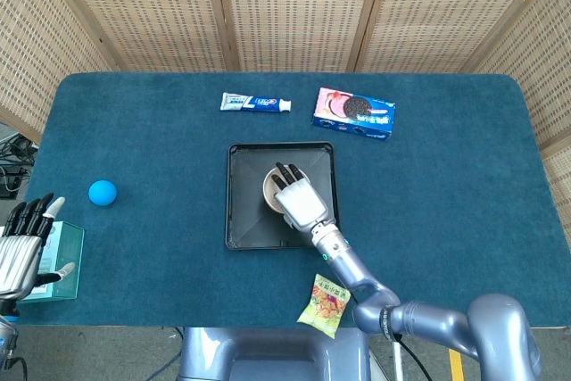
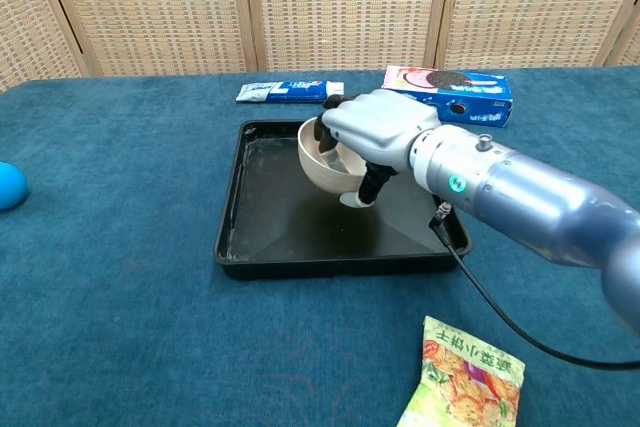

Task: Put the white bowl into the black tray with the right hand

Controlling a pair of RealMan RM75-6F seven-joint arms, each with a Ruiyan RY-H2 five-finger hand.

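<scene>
My right hand [image 1: 298, 201] [image 2: 372, 137] grips the white bowl [image 1: 271, 190] [image 2: 323, 164] by its rim, fingers inside and thumb under it. The bowl hangs tilted just above the middle of the black tray [image 1: 243, 220] [image 2: 270, 232], which lies at the table's centre. Much of the bowl is hidden by the hand in the head view. My left hand [image 1: 20, 252] stays at the lower left edge of the head view, fingers apart and holding nothing, beside a clear box.
A toothpaste tube [image 1: 255, 102] [image 2: 290, 92] and a cookie box [image 1: 354, 113] [image 2: 450, 93] lie behind the tray. A blue ball [image 1: 103, 192] [image 2: 8, 185] sits at the left, a snack packet [image 1: 324, 304] [image 2: 463, 379] near the front edge, a clear box [image 1: 59, 260] by my left hand.
</scene>
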